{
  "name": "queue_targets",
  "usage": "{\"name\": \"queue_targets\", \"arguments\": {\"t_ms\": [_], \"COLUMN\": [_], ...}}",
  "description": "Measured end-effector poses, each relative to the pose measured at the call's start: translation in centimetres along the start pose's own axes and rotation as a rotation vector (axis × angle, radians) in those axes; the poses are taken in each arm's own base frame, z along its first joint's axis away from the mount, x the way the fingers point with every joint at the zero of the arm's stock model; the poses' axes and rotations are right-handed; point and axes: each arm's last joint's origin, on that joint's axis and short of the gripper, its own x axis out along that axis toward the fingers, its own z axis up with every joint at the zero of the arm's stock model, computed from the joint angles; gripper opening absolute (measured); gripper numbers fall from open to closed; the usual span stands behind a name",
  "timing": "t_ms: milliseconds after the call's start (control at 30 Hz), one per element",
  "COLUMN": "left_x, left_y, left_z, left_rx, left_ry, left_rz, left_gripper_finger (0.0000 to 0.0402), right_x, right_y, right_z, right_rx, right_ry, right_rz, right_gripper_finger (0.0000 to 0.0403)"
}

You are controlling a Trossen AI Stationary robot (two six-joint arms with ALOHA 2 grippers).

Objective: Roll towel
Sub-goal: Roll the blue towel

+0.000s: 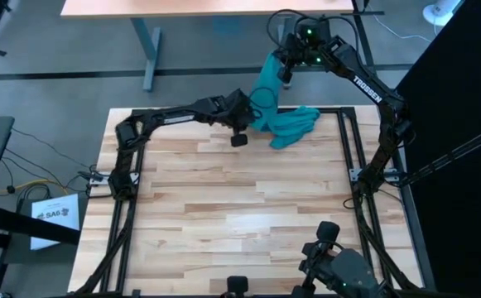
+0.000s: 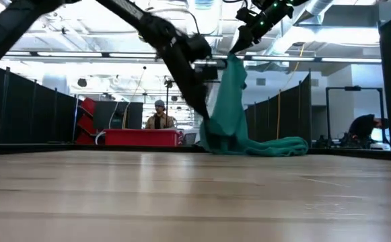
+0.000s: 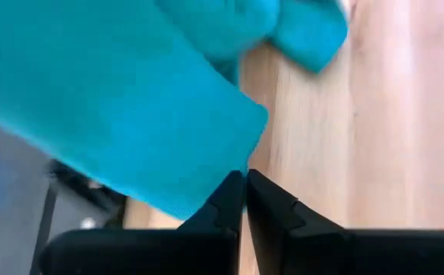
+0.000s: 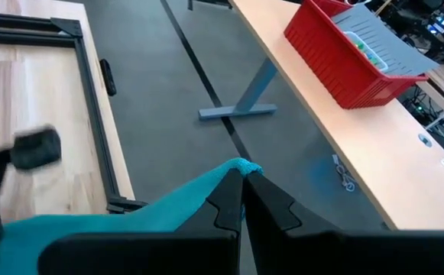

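Towel (image 1: 283,116) hung at the table's (image 1: 223,207) twelve o'clock edge — our right gripper (image 1: 285,73) pinched one corner high, the rest drooping to a heap on the wood. Our left gripper (image 1: 238,132), fingers pressed together on the towel's edge, sat beside the cloth at its nine o'clock.

Grey floor surrounds the wooden table (image 1: 223,215); a long desk (image 4: 344,130) holds a red bin (image 4: 344,53).
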Motion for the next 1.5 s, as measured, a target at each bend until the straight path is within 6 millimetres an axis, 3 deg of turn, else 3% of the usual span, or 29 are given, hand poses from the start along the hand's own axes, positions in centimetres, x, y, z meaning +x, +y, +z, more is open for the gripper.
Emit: {"name": "queue_targets", "arguments": {"t_ms": [167, 433, 633, 867, 1000, 1133, 1500], "left_x": [-8.4, -20.6, -28.0, -34.5, -37.3, -38.5, -38.5], "left_y": [0.0, 0.1, 0.7, 1.6, 2.4, 3.8, 8.6], "left_z": [1.1, -0.8, -3.3, -6.1, -6.6, -6.4, -4.1], "left_rx": [-0.042, -0.131, -0.19, -0.26, -0.289, -0.308, -0.286], "left_ry": [-0.097, -0.209, -0.341, -0.515, -0.591, -0.617, -0.676], "left_rz": [0.031, 0.118, 0.259, 0.423, 0.452, 0.495, 0.463], "left_gripper_finger": [0.0, 0.0, 0.0, 0.0, 0.0, 0.0, 0.0], "right_x": [-0.1, -1.4, -3.7, -6.2, -7.4, -8.6, -10.6], "right_y": [0.3, 1.1, 2.6, 1.9, 0.9, -0.3, -2.6], "right_z": [-0.5, 0.2, 3.0, 5.6, 6.1, 6.7, 7.1], "right_rx": [0.011, -0.042, -0.082, -0.111, -0.123, -0.112, -0.103], "right_ry": [0.038, 0.03, -0.07, -0.112, -0.112, -0.138, -0.189], "right_rz": [0.059, 0.085, 0.086, -0.053, -0.144, -0.243, -0.363], "right_gripper_finger": [0.0, 0.0, 0.0, 0.0, 0.0, 0.0, 0.0]}}
